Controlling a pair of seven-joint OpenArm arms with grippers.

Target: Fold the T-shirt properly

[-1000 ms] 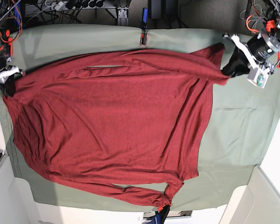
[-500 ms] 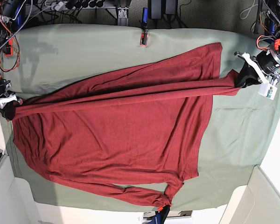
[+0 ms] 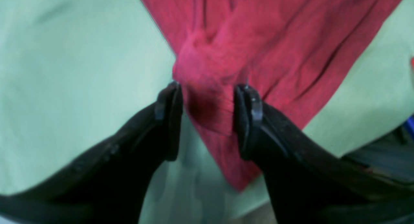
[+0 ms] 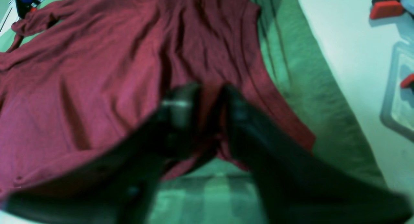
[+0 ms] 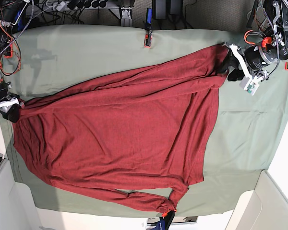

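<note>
Red knit fills most of what I see: the T-shirt (image 5: 120, 129) lies spread over the sage-green table cloth (image 5: 245, 129), its body running from my right claw (image 5: 12, 112) at the left edge of the base view across to my left claw (image 5: 230, 67) at the upper right. Starting at that left edge, my right claw sits at the shirt's corner; in its wrist view the picture is blurred, but the two dark fingers (image 4: 181, 111) stand apart with red cloth showing in the gap, so I read it as released, with the fabric lying loose between and below the jaws rather than pinched. Beyond that claw, on the white surface past the cloth edge, a clear plastic container (image 4: 399, 91) shows with something red at its rim; I cannot tell what it holds. Moving across, the folded upper edge of the shirt slopes up toward my left claw. There the jaws are plainly parted, a bunched knot of red fabric (image 3: 210, 72) just ahead of the fingertips (image 3: 171, 98) and a flap hanging down between them, touching neither pad firmly that I can see. Earlier both claws were clamped on the cloth and it was pulled into a taut ridge between them; now that ridge has slackened and the corner by my left claw lies higher up the table than before.
</note>
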